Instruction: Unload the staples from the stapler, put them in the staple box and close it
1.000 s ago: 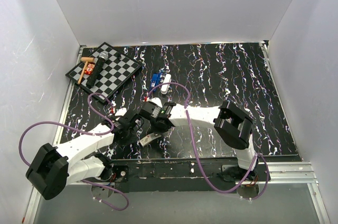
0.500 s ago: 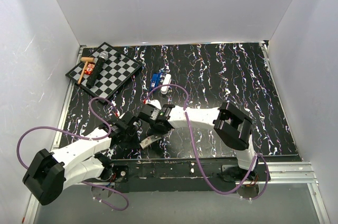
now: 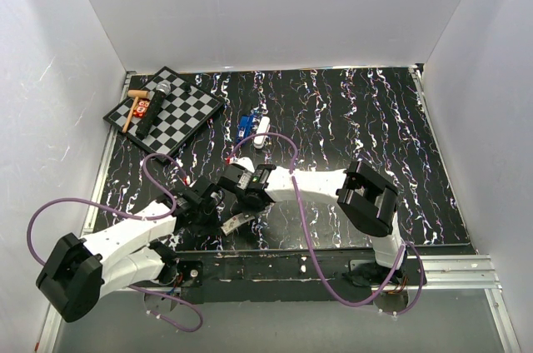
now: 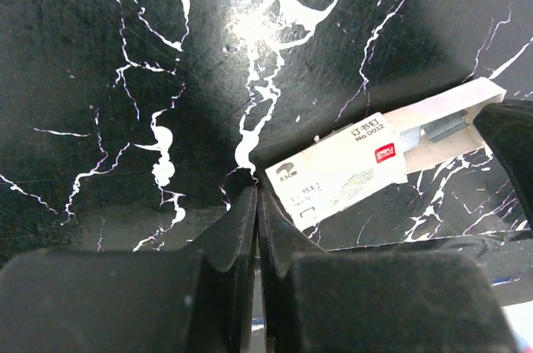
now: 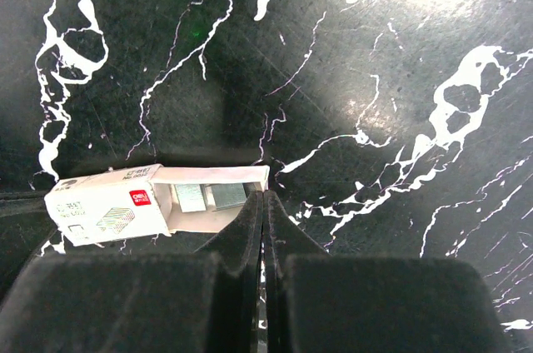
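A small white staple box (image 5: 112, 207) lies on the black marbled table near its front edge, its tray (image 5: 221, 203) slid out. Silvery staples (image 5: 210, 196) lie in the tray, and the staples (image 4: 445, 126) show in the left wrist view too. My left gripper (image 4: 255, 192) is shut with nothing in it, its tips at the closed end of the box (image 4: 341, 174). My right gripper (image 5: 263, 195) is shut and empty, its tips against the tray's open end. A small blue and white object (image 3: 252, 127), possibly the stapler, lies farther back at mid-table. Both grippers flank the box (image 3: 236, 221).
A checkerboard (image 3: 166, 109) at the back left carries a dark bar, a wooden piece and a red item. White walls close in the table on three sides. Purple cables (image 3: 275, 141) loop over both arms. The table's front rail (image 3: 291, 265) runs just in front of the box.
My left arm's elbow has swung a little to the left and its wrist has edged toward the box. The right arm and the box have stayed put.
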`<state>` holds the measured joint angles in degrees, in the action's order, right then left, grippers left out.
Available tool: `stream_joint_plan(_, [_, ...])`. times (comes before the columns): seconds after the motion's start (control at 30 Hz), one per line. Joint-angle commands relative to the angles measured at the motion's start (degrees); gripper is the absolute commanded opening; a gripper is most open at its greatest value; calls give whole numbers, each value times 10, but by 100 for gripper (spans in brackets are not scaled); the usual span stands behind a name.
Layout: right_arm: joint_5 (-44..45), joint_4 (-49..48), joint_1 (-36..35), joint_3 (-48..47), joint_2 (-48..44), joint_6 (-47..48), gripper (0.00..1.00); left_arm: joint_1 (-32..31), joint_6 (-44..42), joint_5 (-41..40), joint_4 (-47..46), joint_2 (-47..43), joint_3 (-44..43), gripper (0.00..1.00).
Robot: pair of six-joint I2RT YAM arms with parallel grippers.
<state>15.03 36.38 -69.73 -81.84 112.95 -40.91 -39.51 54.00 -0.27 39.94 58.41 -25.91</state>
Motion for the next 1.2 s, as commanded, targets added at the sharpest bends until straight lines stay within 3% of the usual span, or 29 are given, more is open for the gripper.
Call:
stream_joint_plan(0.0, [6,13,-19,-2,-11,6,1,-1,-6,-55,-15,35,-27,0])
stream_joint_plan(0.43, [0,11,-22,8,-18,8,1,-1,-2,-53,-58,67,-32,0])
stream_joint_plan(1.17, [-60,11,-29,13,-25,35,1,7,0,-61,-125,15,18,0])
